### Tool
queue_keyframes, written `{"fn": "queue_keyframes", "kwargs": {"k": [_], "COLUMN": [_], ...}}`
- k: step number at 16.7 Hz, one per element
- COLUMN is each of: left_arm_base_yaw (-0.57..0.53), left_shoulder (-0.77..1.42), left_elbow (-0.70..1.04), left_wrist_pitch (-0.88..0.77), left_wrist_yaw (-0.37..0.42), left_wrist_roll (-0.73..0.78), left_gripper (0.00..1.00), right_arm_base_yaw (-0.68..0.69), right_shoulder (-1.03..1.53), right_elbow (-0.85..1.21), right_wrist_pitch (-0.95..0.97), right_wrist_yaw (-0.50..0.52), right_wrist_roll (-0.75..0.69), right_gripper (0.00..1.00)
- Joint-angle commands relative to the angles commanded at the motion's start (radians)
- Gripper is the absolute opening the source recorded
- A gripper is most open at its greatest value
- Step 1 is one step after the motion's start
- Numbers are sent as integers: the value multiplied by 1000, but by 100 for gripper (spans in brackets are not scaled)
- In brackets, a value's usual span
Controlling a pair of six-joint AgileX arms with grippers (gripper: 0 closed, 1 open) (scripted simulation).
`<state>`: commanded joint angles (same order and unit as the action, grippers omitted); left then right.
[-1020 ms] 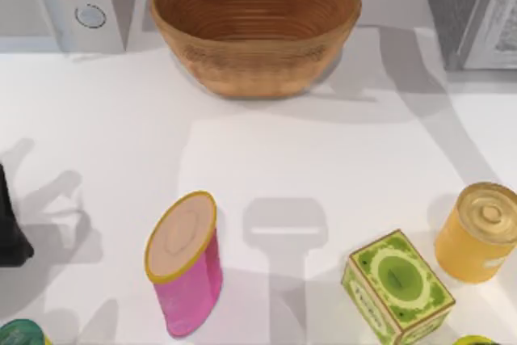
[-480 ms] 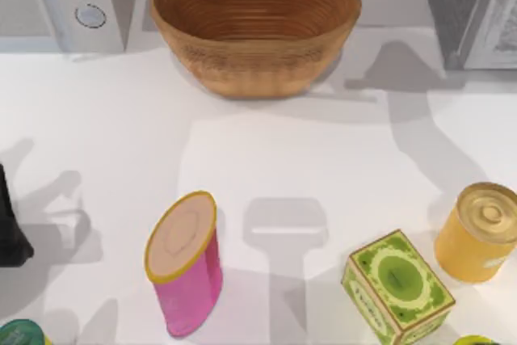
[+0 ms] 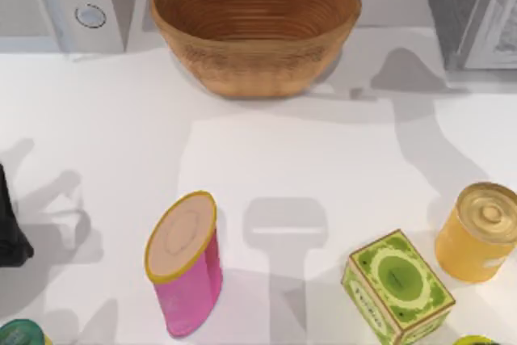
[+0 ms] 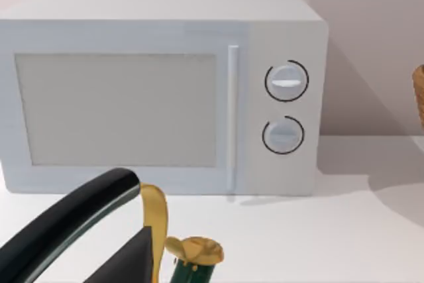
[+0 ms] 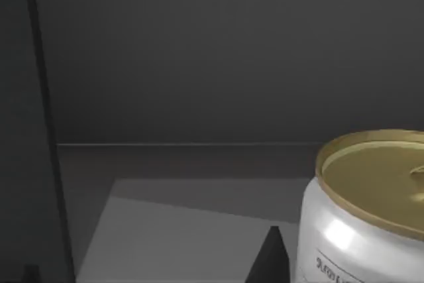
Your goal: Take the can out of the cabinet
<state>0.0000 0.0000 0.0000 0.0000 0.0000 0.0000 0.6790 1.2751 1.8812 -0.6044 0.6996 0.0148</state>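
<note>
Right wrist view looked into the dim inside of the cabinet [image 5: 199, 64], where the can [image 5: 368, 210] stood on the pale floor of the compartment, cut off at the picture's edge. It had a silver body and a gold lid; a line of small dark print ran on its side below the lid, too small to read. One dark fingertip [image 5: 270, 256] of the right jaws poked up just beside the can, apart from it; the other tip showed at the lower left, well apart from the first, so the right jaws were open.

From the top view, the cabinet [image 3: 460, 6] sat at the far right corner of the tabletop [image 3: 266, 175], only its speckled dark-grey side and part of its paler door showing. One woven bowl [image 3: 254, 22] stood at the far middle, and one white microwave [image 3: 65, 2] at the far left, cropped so that its two round knobs and a strip of door were visible. Nearer the camera stood one pink tin [image 3: 184, 272] with a yellow rim, one green box [image 3: 397, 284] whose printing could not be made out, and one yellow tin [image 3: 478, 232] with faint, illegible marks. A green object [image 3: 20, 335] and a yellow-green one [image 3: 475, 340] were cut off at the near edge. A dark piece of the left arm [image 3: 10, 232] lay at the left edge.

Left wrist view faced the microwave [image 4: 159, 91] front on. A black curved part and a gold strip of the left jaws [image 4: 142, 243] crossed the near corner, with a gold-capped green bottle top [image 4: 193, 260] just beside them; whether those jaws were open I could not tell.
</note>
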Motion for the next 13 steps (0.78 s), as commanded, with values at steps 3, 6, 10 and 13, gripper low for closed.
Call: {"fn": "queue_keyframes", "kwargs": {"k": [3,6,10,13], "left_arm_base_yaw": [0,0,0,0], "left_shoulder": [0,0,0,0], "left_elbow": [0,0,0,0], "left_wrist_pitch": [0,0,0,0], "left_wrist_yaw": [0,0,0,0], "left_wrist_roll": [0,0,0,0], "left_gripper": [100,100,100,100], "right_arm_base_yaw": [-35,-101,-225,-334], "right_shoulder": [-60,-182,-419,-630], "right_elbow": [-95,-286,-666,-997], "right_wrist_pitch": [26,81,194,297], "right_wrist_yaw": [-38,-106,-234,-346], "right_wrist_roll": [-2,-4,-5,-5], "right_gripper": [0,0,0,0]}}
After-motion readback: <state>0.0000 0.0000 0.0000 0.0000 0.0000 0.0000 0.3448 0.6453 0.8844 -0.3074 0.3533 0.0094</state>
